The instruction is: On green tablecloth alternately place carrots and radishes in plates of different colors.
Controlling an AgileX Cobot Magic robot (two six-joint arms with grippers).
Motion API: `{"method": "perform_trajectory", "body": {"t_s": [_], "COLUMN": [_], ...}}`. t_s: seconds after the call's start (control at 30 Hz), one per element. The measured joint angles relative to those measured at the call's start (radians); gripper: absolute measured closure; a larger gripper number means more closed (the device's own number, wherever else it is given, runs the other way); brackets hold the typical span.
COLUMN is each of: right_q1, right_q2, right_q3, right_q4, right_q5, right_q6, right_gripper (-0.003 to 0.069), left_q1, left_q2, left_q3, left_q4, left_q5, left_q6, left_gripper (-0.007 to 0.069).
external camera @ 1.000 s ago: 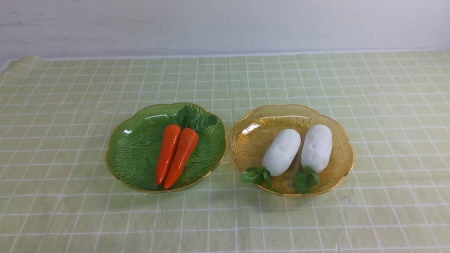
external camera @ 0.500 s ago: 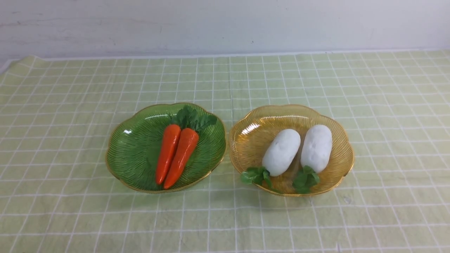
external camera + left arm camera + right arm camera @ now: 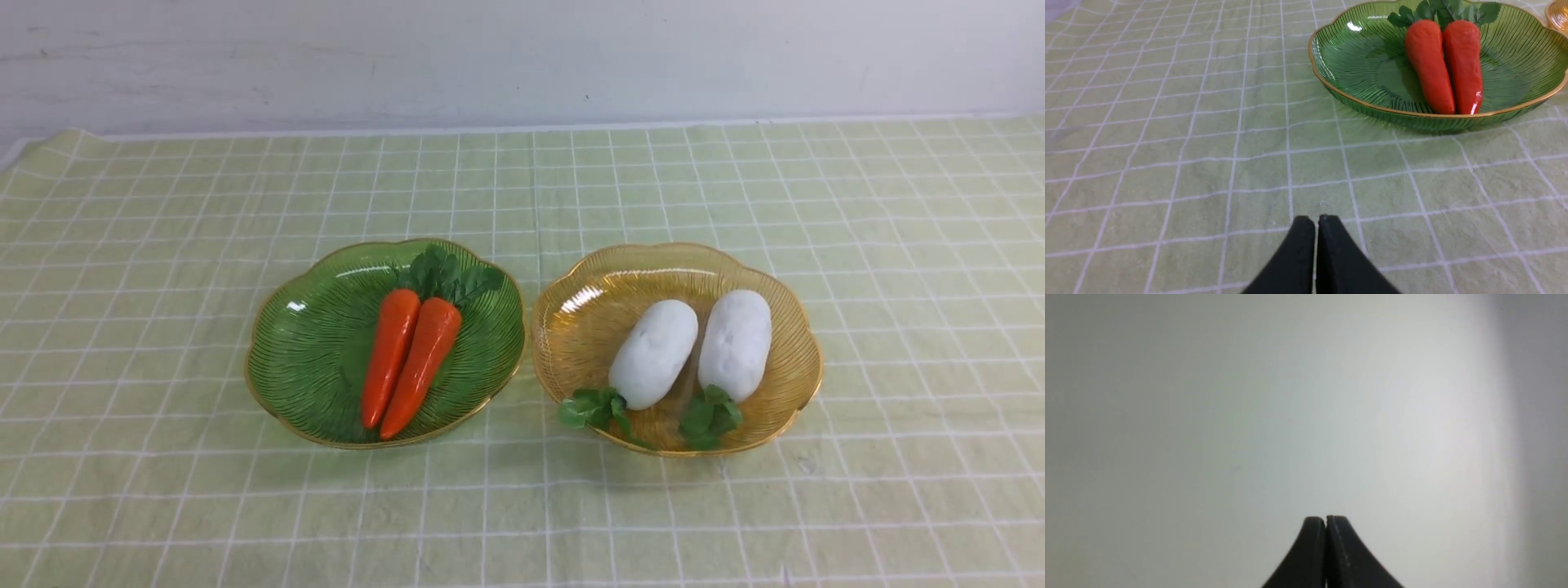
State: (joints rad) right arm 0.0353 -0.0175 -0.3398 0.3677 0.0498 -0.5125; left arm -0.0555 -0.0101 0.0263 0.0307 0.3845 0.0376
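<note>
The green plate (image 3: 302, 359) rests on the green tablecloth (image 3: 506, 523), holding two carrots (image 3: 412, 367) side by side, their leafy tops toward the far rim. Just to its right, the amber plate (image 3: 571, 351) holds two radishes (image 3: 694, 351), leaf tufts toward the near rim (one tuft droops over the edge). Behind the cloth rises a pale wall (image 3: 522, 65). The left gripper (image 3: 1316, 222) is clenched on nothing, apart from the green plate; the right gripper (image 3: 1325, 522) is likewise clenched and empty, before a blurred pale surface.

Plain whitish wall (image 3: 522, 61) behind, faint streaks on its left part, small dark specks
</note>
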Motion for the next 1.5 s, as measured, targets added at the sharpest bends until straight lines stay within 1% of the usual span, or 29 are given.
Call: {"method": "perform_trajectory", "body": {"t_s": [0.07,0.13,0.2,0.27,0.33,0.4,0.47,0.5,0.53,0.77,0.8,0.87,1.03,1.1,1.2,1.5], "right_q1": [-0.014,-0.022,-0.028,-0.028,-0.029,-0.033,-0.037,-0.037,-0.037,-0.037,-0.037,-0.037,-0.037,-0.037,-0.037,-0.037], "right_q2": [0.000,0.000,0.000,0.001,0.002,0.002,0.002,0.002,0.002,0.002,0.002,0.002,0.002,0.002,0.002,0.002], "right_q3": [0.057,0.109,0.218,0.316,0.359,0.370,0.370,0.370,0.368,0.365,0.365,0.365,0.364,0.364,0.364,0.364], "right_q4": [-0.023,-0.028,-0.029,-0.007,0.023,0.024,0.016,0.015,0.002,-0.046,-0.061,-0.101,-0.257,-0.288,-0.309,-0.315], "right_q5": [0.024,0.033,0.041,0.050,0.112,0.215,0.283,0.295,0.313,0.333,0.333,0.333,0.330,0.330,0.329,0.329], "right_q6": [-0.038,-0.049,-0.055,-0.041,-0.010,0.010,0.047,0.051,0.083,0.181,0.210,0.261,0.445,0.483,0.513,0.513], "right_gripper": [0.0673,0.0673,0.0673,0.0673,0.0673,0.0673,0.0673,0.0673,0.0673,0.0673,0.0673,0.0673,0.0673,0.0673,0.0673,0.0673], "left_q1": [0.000,0.000,0.000,0.000,0.000,0.001,0.001,0.001,0.002,0.002,0.002,0.002,0.002,0.002,0.002,0.002], "left_q2": [0.000,0.000,0.000,0.000,0.000,0.000,0.000,0.000,0.000,0.000,0.000,0.000,0.000,0.000,0.000,0.000], "left_q3": [0.000,0.000,0.000,0.000,0.000,0.000,0.000,0.000,0.000,0.000,0.000,0.000,0.000,0.000,0.000,0.000], "left_q4": [0.000,0.000,0.001,0.001,0.001,0.001,0.001,0.001,0.001,0.001,0.001,0.001,0.001,0.001,0.001,0.001], "left_q5": [0.000,0.000,0.000,0.000,0.000,0.000,0.000,0.000,0.000,0.000,0.000,0.000,0.000,0.000,0.000,0.000], "left_q6": [0.000,0.000,0.000,0.000,0.000,0.000,0.000,0.000,0.000,0.000,0.000,0.000,0.000,0.000,0.000,0.000], "left_gripper": [0.0632,0.0632,0.0632,0.0632,0.0632,0.0632,0.0632,0.0632,0.0632,0.0632,0.0632,0.0632,0.0632,0.0632,0.0632,0.0632]}}
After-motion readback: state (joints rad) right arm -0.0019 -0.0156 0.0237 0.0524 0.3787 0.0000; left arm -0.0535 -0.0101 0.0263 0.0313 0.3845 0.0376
